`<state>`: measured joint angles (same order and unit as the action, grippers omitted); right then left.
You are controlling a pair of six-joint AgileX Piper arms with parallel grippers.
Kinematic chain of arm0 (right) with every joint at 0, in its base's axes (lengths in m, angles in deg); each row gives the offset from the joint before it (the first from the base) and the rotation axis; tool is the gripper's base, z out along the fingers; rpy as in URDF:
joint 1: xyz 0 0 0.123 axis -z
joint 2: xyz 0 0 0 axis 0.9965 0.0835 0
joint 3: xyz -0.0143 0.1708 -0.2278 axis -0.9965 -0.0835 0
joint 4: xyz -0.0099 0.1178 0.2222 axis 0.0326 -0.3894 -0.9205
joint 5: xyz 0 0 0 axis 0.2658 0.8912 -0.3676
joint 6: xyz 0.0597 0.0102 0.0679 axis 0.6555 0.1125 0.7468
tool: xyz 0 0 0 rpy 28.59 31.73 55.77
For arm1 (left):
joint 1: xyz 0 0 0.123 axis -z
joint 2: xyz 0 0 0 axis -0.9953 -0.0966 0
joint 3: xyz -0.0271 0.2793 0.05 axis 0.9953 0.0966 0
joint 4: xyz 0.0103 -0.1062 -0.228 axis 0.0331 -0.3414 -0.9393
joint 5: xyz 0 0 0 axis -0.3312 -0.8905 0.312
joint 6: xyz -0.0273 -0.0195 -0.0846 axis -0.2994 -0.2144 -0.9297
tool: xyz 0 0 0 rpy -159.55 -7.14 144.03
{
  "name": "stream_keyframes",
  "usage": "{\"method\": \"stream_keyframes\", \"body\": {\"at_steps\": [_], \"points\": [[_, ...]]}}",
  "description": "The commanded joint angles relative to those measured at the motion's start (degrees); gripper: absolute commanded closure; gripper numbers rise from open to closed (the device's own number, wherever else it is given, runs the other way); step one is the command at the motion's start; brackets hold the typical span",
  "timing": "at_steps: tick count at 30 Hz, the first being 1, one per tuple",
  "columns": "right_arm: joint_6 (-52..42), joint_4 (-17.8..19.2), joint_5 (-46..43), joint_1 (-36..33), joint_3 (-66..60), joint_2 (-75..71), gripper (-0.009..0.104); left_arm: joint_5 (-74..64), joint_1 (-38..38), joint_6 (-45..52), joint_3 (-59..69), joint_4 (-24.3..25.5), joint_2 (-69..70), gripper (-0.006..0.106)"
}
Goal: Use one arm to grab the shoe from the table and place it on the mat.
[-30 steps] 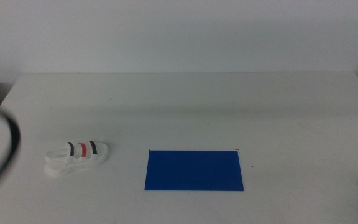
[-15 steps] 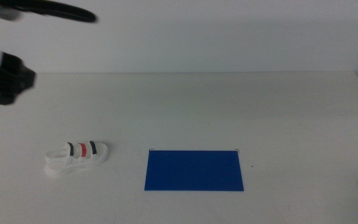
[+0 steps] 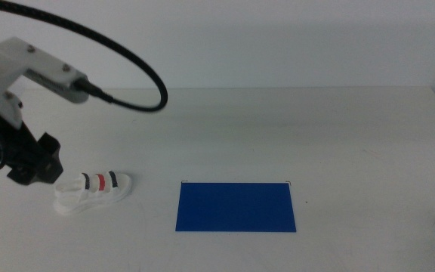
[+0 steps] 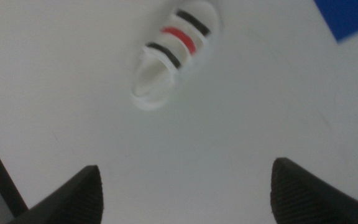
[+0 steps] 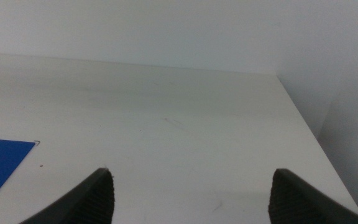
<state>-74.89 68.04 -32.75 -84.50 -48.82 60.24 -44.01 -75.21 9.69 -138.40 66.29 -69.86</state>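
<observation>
White and small, the shoe [image 3: 94,191] lies at the lower left of the middle view, long axis across the frame, just right of the left gripper [image 4: 185,190], whose jaws stand wide, left of the mat [image 3: 236,206].

Matt white table [image 3: 278,136], flat matt-blue mat [image 3: 236,206], plastic-looking shoe [image 3: 93,191].

A plain pale wall [image 3: 278,38] fills the background. In the right wrist view it meets a greyer wall [image 5: 347,74] at a vertical corner. Two small dark marks [image 3: 183,181] sit at the far corners of the mat [image 3: 236,206], and a tiny dark speck [image 3: 306,202] lies just beside its right edge. A faint scratch [image 5: 174,122] shows further off.
</observation>
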Motion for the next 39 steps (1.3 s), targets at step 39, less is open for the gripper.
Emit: {"method": "stream_keyframes", "body": {"at_steps": [39], "points": [[-0.47, 0.51, -4.37, 0.14, -0.28, -1.49, 0.031, 16.93, -6.06, 33.98, -2.17, -9.86, -27.26, 0.009]]}}
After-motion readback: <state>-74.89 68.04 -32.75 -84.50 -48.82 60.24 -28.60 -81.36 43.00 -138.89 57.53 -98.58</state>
